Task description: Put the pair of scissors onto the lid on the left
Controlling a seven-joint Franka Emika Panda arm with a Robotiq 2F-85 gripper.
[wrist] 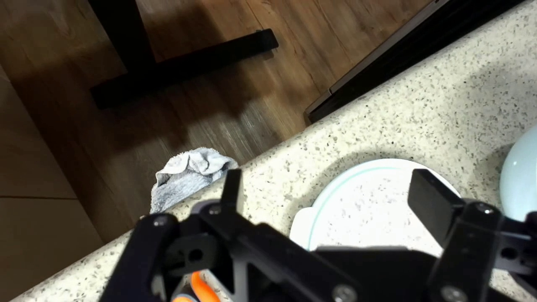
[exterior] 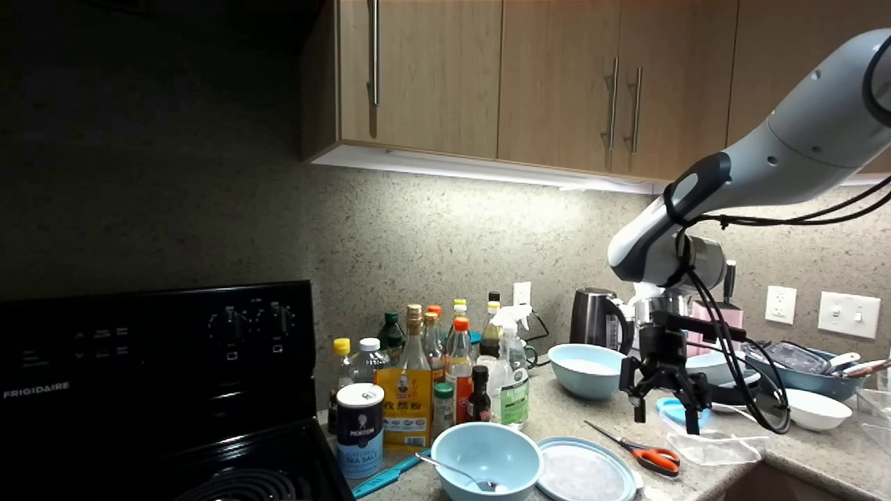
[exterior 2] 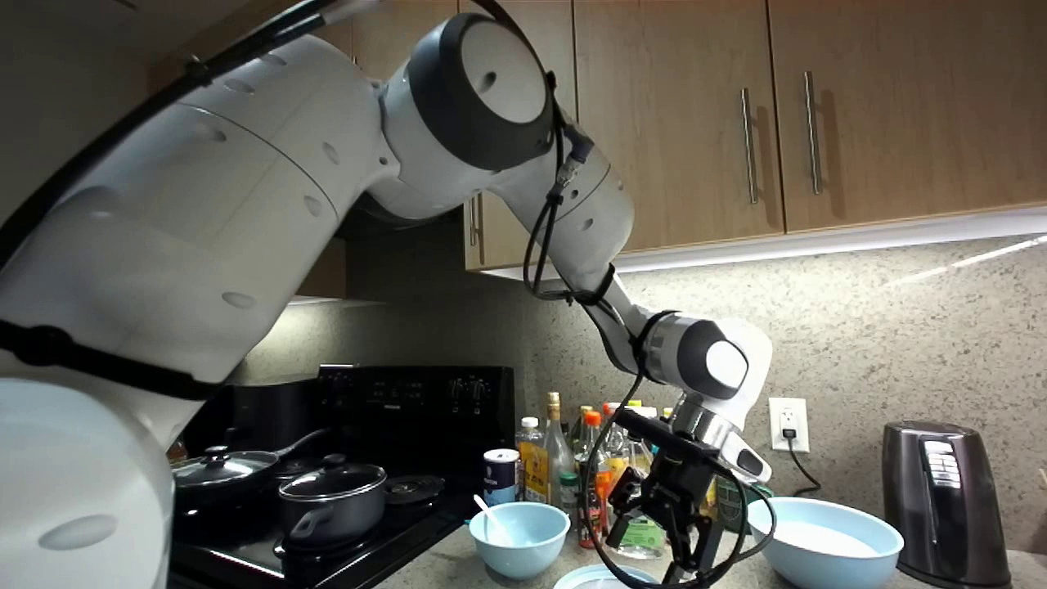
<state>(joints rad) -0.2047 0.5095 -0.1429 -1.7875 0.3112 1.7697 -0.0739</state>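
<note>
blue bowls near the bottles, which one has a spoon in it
The bowl beside the lid: a spoon rests in it, handle over the rim. No spoon shows in the other bowl, by the kettle.

Wall [exterior: 431, 236]: speckled grey-beige, bright under the cupboards [exterior: 424, 76], dark behind the stove [exterior: 153, 362].
Cupboards: pale wood, long upright metal handles [exterior 2: 812, 132].
Light [exterior: 487, 168]: a white glow along the cupboards' underside.
Stove: black, its back panel lettered FRIGIDAIRE.
Switch plate [exterior: 848, 314]: white, double, near a white outlet [exterior: 781, 305] in an exterior view.
Counter [wrist: 440, 109]: speckled pale stone, front edge rounded.
Floor [wrist: 293, 79]: brown wood planks, partly in shadow.
</note>
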